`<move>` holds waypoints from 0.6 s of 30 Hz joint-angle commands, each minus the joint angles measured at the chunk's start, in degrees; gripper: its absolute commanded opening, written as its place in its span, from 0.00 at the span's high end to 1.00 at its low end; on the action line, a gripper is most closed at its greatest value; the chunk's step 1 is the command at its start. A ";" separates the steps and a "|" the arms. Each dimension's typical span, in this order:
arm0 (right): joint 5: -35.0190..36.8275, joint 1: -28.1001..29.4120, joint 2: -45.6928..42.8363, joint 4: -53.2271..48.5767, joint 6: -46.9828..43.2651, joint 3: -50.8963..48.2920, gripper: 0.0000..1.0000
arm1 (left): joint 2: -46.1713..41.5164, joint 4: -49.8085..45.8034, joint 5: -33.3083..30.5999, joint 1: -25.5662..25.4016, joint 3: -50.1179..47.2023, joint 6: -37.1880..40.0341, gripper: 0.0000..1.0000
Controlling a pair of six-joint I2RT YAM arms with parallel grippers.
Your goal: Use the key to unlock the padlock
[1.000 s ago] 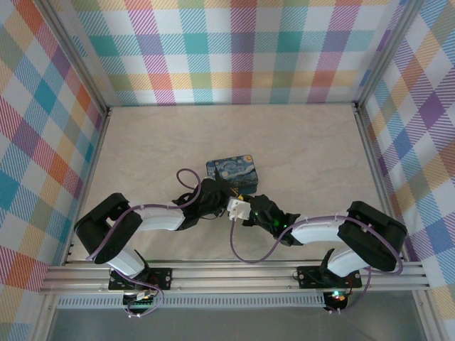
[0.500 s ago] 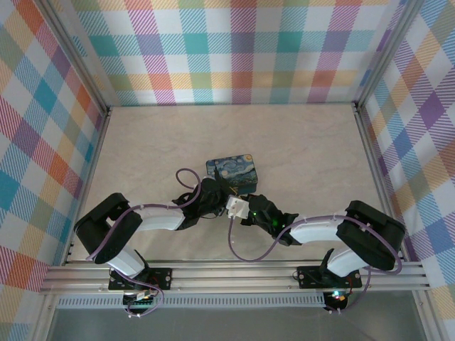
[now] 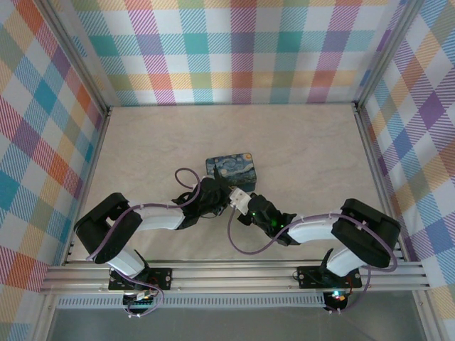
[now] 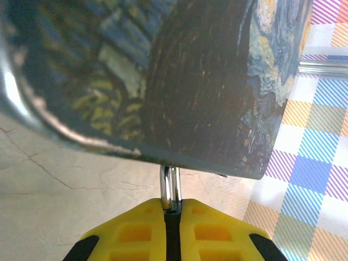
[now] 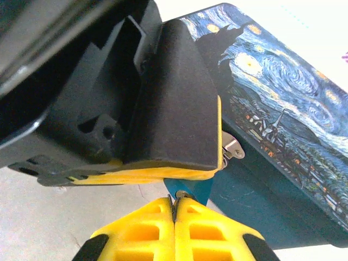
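- Currently padlock (image 4: 169, 187) shackle is clamped in fully closed left gripper (image 4: 172, 211).
- Tiny key (image 5: 182, 194) is pinched in closed right gripper (image 5: 175, 211); padlock body is met dead ahead, touching.

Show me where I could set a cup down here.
Bare beige marbled tabletop lies between the dark-blue starry-night box and the plaid back wall, and out to either side. Crowded: before the box, where left gripper and right gripper meet.

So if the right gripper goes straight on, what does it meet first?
Probably the padlock, the teal bit just past its tips, under a finger of the left gripper; the box lies behind.
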 commanded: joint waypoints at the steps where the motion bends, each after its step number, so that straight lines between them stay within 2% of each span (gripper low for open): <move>1: -2.47 -0.03 1.27 4.46 10.73 1.44 1.00 | -1.12 2.00 2.29 -0.47 1.54 -0.06 0.99; 13: -3.79 -0.05 1.35 4.02 25.52 0.98 1.00 | -0.29 2.11 2.46 -0.39 1.45 -0.05 0.96; 18: -4.29 -0.08 1.30 3.50 28.06 0.97 1.00 | -0.38 2.11 2.47 -0.39 1.46 0.18 0.95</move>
